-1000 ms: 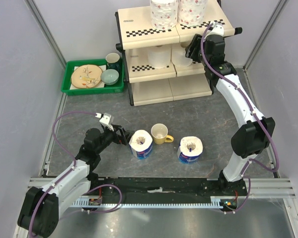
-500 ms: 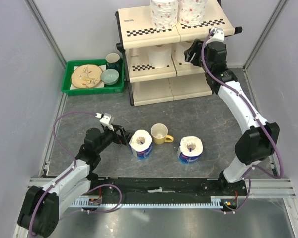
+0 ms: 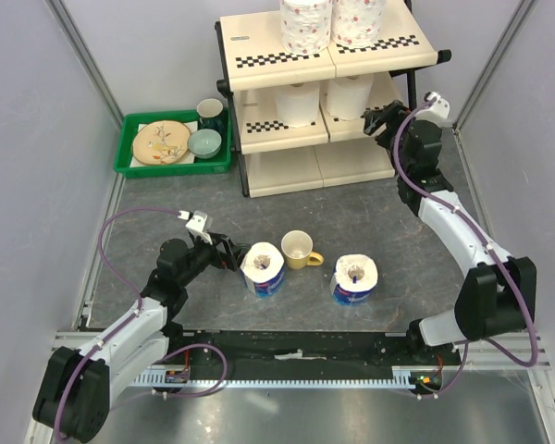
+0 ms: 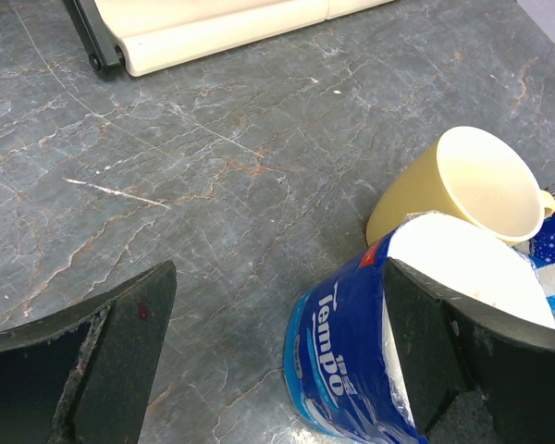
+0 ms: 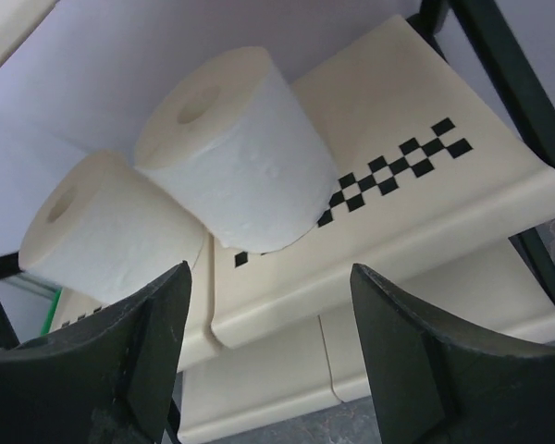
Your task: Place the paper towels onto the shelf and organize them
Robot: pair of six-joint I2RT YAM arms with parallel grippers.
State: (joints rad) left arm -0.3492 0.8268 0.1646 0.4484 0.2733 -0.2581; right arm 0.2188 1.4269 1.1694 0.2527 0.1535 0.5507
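Two floral paper towels (image 3: 305, 23) on shelf (image 3: 259, 76) top tier, two plain paper towels (image 3: 298, 104) on its middle tier, two blue-wrapped paper towels (image 3: 355, 280) on tabletop (image 3: 370, 208) well in front of shelf. Both spread apart: right pincer (image 3: 381, 117) empty, just off shelf's middle tier; left pincer (image 3: 229, 256) beside the blue-wrapped roll in front of shelf's left half.

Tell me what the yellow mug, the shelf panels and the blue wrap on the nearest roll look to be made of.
Yellow mug: probably glazed ceramic, thick smooth rim, soft sheen.
Shelf panels: likely moulded plastic, matte cream, rounded front lip.
Blue wrap: thin glossy plastic film, wrinkled, with glare.
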